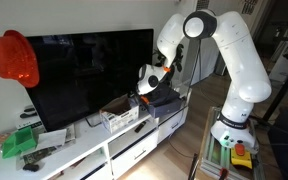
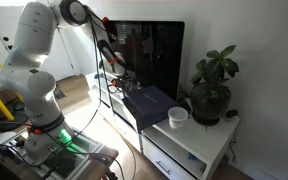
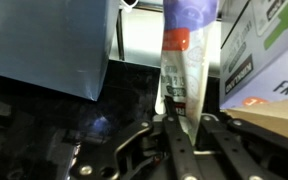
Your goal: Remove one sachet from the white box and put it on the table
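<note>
Pale sachet (image 3: 180, 75) is pinched by one end in your gripper (image 3: 180, 122), jaws narrow around it, held up beside the white box (image 1: 122, 118), probably to clear its walls; the table (image 1: 134, 152) beside that box awaits it

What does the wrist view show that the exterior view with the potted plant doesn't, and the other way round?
Only the wrist view: the sachet pinched upright in the gripper, with a printed box beside it. Only that exterior view: the potted plant, a white cup and the table they stand on. Both: the gripper, though the exterior view shows it too small to tell what it holds.
</note>
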You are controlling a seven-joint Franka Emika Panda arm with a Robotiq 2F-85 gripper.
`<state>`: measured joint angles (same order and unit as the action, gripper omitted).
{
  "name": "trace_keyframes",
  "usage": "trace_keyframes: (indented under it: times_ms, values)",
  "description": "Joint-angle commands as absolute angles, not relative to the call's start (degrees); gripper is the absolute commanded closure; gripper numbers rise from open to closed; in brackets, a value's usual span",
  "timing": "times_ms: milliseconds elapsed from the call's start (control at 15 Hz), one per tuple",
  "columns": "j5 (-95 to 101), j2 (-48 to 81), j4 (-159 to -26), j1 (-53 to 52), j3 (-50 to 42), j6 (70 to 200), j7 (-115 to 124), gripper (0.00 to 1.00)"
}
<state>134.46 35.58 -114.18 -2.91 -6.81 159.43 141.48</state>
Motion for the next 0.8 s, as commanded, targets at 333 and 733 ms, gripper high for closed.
trace_keyframes:
  times_ms: [333,733]
  values:
    - [130.7,42.1,-107.5,-3.1,-7.0,162.6,136.9,0.97]
    - [127.8,43.0,-105.0,-3.5,-6.4,167.1,133.9,0.97]
